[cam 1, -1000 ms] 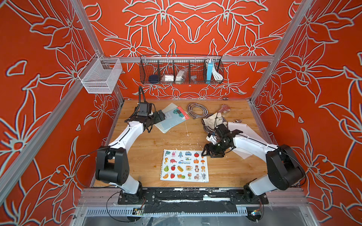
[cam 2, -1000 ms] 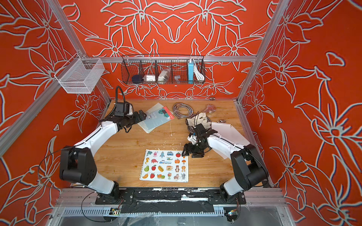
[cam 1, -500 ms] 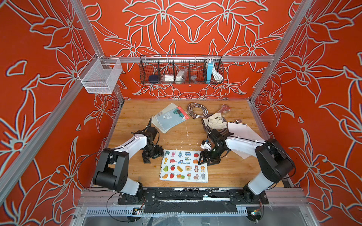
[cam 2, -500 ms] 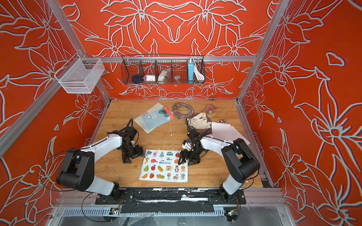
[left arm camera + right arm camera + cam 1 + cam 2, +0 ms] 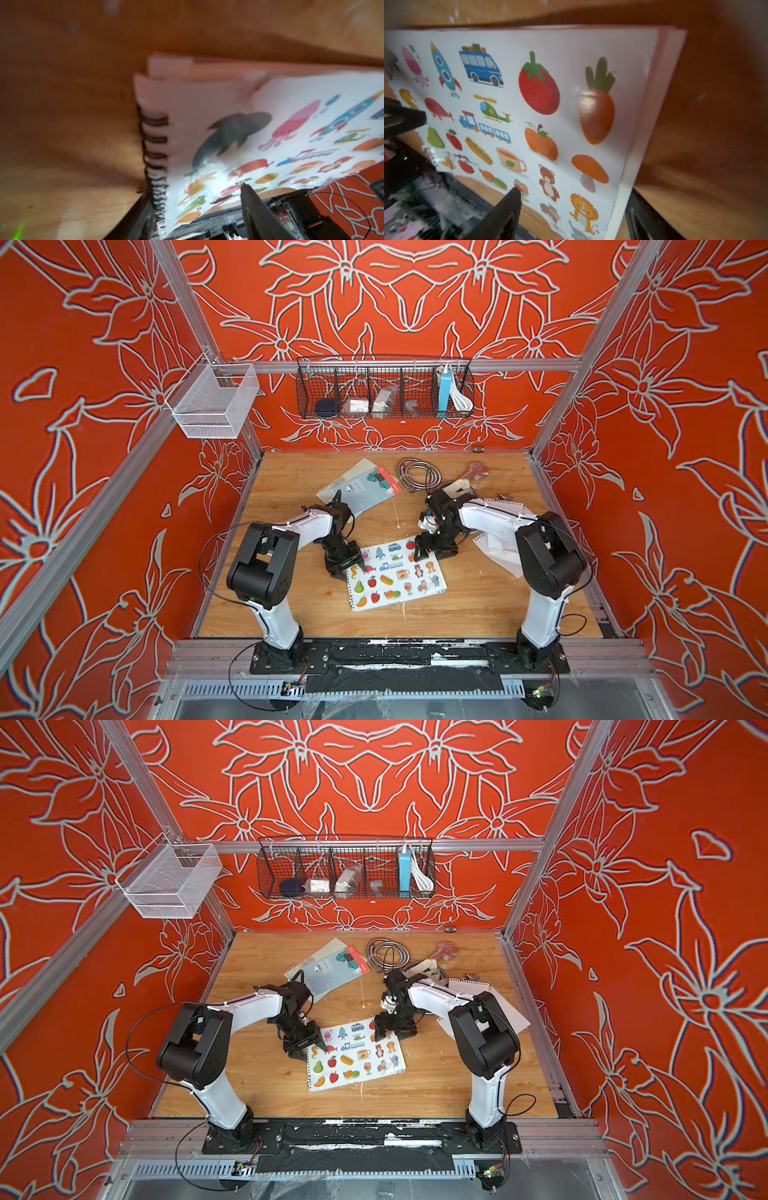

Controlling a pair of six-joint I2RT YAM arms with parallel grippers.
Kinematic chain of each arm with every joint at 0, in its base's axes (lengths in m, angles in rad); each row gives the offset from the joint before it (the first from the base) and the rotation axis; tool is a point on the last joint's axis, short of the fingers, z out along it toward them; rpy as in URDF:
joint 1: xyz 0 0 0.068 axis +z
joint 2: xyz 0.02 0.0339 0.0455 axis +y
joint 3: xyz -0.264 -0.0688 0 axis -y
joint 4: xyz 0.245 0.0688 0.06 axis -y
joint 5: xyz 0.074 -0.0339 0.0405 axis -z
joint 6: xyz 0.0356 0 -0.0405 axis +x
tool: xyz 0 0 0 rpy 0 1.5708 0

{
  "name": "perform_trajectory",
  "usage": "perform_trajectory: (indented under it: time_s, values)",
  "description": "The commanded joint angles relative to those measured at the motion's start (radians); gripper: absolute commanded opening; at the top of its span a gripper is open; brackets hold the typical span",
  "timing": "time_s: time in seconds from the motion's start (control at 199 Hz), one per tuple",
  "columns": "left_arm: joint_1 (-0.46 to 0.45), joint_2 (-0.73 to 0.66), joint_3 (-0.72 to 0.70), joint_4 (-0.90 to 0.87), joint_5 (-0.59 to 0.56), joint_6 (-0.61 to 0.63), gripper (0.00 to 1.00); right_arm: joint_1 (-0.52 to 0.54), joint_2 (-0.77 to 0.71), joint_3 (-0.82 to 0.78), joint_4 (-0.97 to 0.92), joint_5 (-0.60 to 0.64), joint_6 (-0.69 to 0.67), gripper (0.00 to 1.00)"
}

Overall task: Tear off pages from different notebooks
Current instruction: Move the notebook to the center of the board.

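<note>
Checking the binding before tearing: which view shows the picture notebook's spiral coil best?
Left wrist: the coil sits close-up, though blurred. Both top views show only a thin edge by the left gripper; the right wrist shows mainly the cover.

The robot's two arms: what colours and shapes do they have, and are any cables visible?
The left arm and the right arm look alike: smooth, glossy white curved links set between bulky black joint housings. A thin black cable loops loosely beside the left arm, and a similar one hangs by the right arm. Both arms end in black, tapered jaws.
</note>
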Motion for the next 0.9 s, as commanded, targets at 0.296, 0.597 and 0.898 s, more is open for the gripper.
perform_trajectory:
  time_s: [0.296,0.597,0.898]
  values:
    - [-0.024,0.146,0.13,0.177,-0.131,0.047,0.63,0.021,-0.161,-0.036,-0.01,0.352,0.033,0.85]
    - [-0.024,0.146,0.122,0.172,-0.133,0.059,0.63,-0.005,-0.219,-0.102,0.024,0.261,0.039,0.86]
    - [-0.024,0.14,0.112,0.183,-0.128,0.051,0.63,-0.023,-0.201,-0.211,0.105,0.078,0.096,0.83]
